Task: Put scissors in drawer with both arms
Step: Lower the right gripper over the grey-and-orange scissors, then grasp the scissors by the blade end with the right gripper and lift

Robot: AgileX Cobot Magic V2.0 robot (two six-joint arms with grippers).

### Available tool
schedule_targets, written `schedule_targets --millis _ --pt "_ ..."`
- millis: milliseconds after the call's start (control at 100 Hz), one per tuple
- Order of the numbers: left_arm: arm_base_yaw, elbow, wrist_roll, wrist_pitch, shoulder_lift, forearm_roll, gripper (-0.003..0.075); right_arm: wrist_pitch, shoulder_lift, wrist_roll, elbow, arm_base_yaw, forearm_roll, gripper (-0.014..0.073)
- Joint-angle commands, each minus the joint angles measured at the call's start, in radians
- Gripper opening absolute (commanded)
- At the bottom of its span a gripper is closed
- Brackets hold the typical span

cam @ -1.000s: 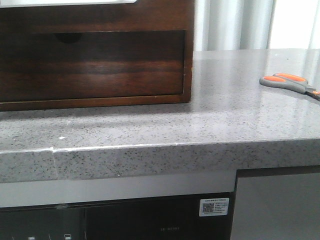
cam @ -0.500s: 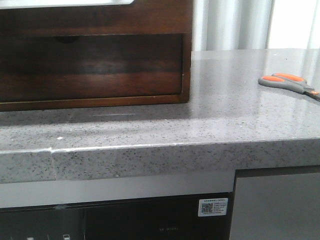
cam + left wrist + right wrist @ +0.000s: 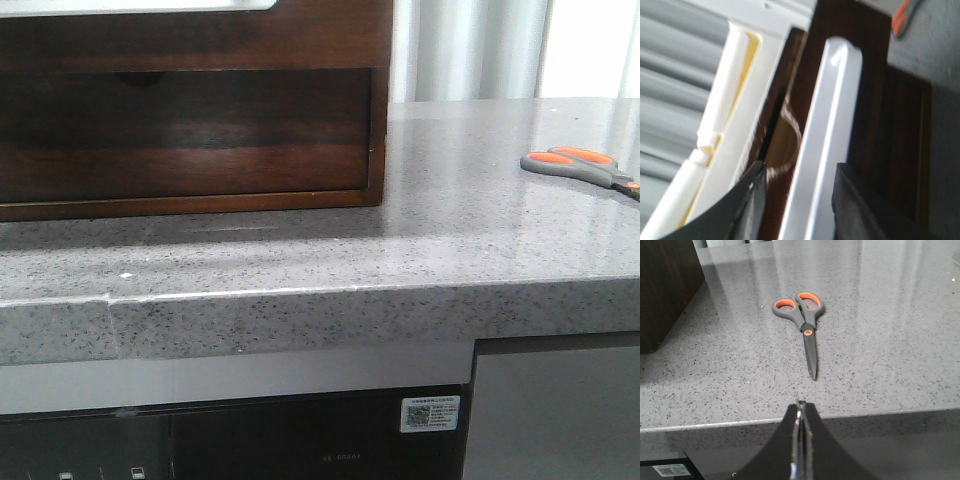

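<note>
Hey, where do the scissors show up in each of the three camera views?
Front view: the scissors lie on the grey counter at the far right edge, blades partly cut off.
Left wrist view: only an orange and grey sliver of them shows in the upper right corner.
Right wrist view: they lie whole in the middle of the counter, blades pointing toward the camera.
Shared landmark: the dark wooden cabinet beside them.

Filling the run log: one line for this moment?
scissors: flat on counter, untouched | drawer: shut | left gripper: open, above cabinet | right gripper: shut, facing scissors
</note>
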Motion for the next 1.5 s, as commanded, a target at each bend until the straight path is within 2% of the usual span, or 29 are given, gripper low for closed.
schedule_targets --millis 0,90,210,380,480,620,720,890,1160,1490 --pt "-0.001 -0.027 -0.063 -0.133 -0.009 -0.08 0.0299 -0.068 0.02 -0.006 -0.033 0.002 -0.006 -0.0066" --pt "-0.001 -0.027 -0.103 -0.175 -0.026 -0.162 0.0299 -0.062 0.022 -0.006 -0.045 0.002 -0.027 -0.0066" --pt "-0.001 -0.027 -0.109 -0.166 -0.071 -0.252 0.0298 -0.051 0.062 -0.006 -0.083 0.002 -0.035 -0.0066" --pt "-0.001 -0.027 -0.143 -0.105 -0.152 -0.275 0.0298 -0.04 0.218 -0.006 -0.184 0.002 -0.035 -0.0039" --pt "-0.001 -0.027 -0.212 -0.017 -0.211 -0.296 0.0298 -0.04 0.334 -0.006 -0.258 0.002 -0.035 0.0071" --pt "-0.001 -0.027 -0.304 0.048 -0.285 -0.299 0.0298 -0.04 0.507 -0.006 -0.375 0.002 -0.035 0.0308" --pt "-0.001 -0.027 -0.339 0.089 -0.327 -0.299 0.0298 -0.029 0.624 -0.006 -0.463 0.002 -0.035 0.0392" --pt "-0.001 -0.027 -0.347 0.153 -0.379 -0.299 0.0295 0.09 0.838 -0.006 -0.649 0.002 -0.057 0.0395" --pt "-0.001 -0.027 -0.347 0.167 -0.393 -0.299 0.0295 0.319 1.136 -0.006 -0.948 0.002 -0.1 0.0395" --pt "-0.001 -0.027 -0.347 0.167 -0.393 -0.299 0.0295 0.52 1.362 -0.043 -1.184 0.002 -0.107 0.0395"
